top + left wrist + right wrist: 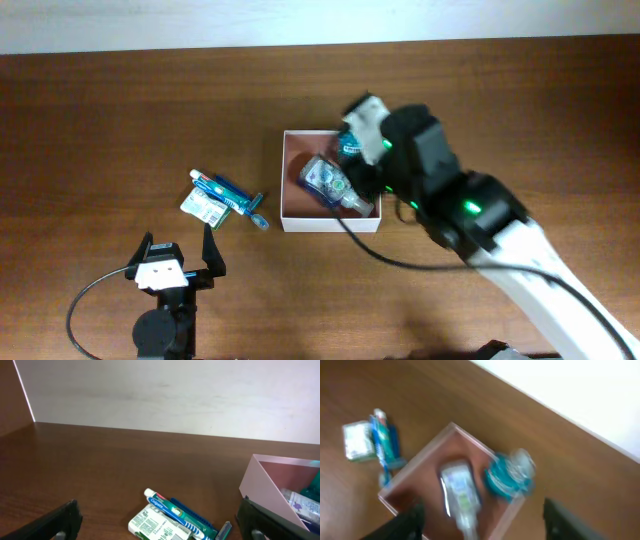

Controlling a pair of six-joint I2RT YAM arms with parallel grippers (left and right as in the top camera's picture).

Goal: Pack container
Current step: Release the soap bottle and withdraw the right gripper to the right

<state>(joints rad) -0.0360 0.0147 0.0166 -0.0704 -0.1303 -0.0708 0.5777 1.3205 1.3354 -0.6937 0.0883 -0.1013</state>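
Worktop [120, 120] has the white container [330, 223] sitting right under the right hand [482, 512], fingers spread, empty. Pump bottle [328, 182] and teal bottle [348, 146] are inside it. Left hand [178, 250] is spread too, toothpaste [215, 188] just ahead of it.
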